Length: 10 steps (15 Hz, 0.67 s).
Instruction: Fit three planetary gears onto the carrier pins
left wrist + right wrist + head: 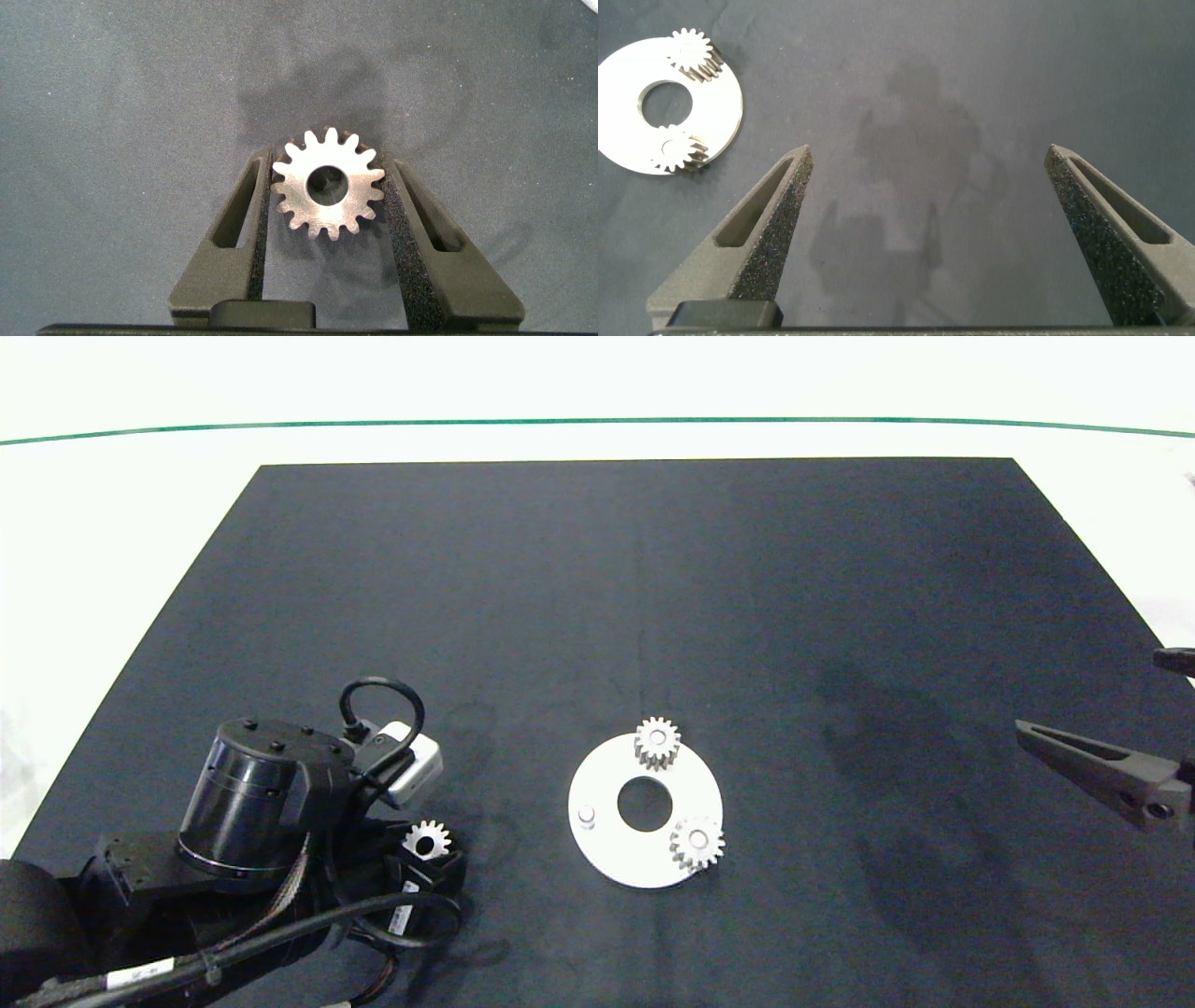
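- No brand or legible writing is being shown; white labels on the left arm's cables are too small to be read.
- Three planetary gears are being counted: two are sitting on the white disc [607,854], and one is being held away from it.
- Three carrier pins are standing on the disc; the far gear [656,742] and the near-right gear [696,843] are each seated on one, lying flat with bores pointing up.
- The third pin [586,816], on the disc's left side, is standing bare and upright.
- The third gear [328,183] is being clamped at its toothed rim between the fingers of the left tool [327,191], its flat face and bore turned toward the wrist camera.
- That tool is being held above the dark mat [597,579] covering the surface, left of the disc and apart from it.
- The right tool [929,159] is being held over the mat to the right of the disc, well apart from it, its fingers wide apart with nothing between them.
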Each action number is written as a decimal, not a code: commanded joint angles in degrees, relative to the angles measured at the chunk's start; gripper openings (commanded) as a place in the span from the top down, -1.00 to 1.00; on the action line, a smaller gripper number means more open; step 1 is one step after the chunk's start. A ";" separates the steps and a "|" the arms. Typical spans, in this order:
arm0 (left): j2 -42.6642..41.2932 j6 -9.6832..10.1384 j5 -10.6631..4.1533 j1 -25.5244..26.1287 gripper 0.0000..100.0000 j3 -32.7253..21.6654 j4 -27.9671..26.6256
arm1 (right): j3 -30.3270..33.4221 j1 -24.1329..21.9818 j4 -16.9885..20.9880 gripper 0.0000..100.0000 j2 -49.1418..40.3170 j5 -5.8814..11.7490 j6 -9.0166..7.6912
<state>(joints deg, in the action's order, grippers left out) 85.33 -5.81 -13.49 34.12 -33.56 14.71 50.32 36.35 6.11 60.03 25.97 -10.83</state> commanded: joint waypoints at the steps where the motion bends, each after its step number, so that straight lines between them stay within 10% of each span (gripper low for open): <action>1: -0.08 -0.07 -0.13 0.24 0.33 -0.01 0.14 | 0.04 0.03 0.04 -1.00 -0.09 0.14 0.01; 10: -2.63 -5.96 -0.48 9.12 0.56 -6.87 -0.39 | 0.30 0.03 -0.04 -1.00 -0.44 0.14 0.01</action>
<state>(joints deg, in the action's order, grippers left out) 82.66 -11.68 -13.91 41.40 -39.05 14.28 50.63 36.35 6.01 59.59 25.97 -10.72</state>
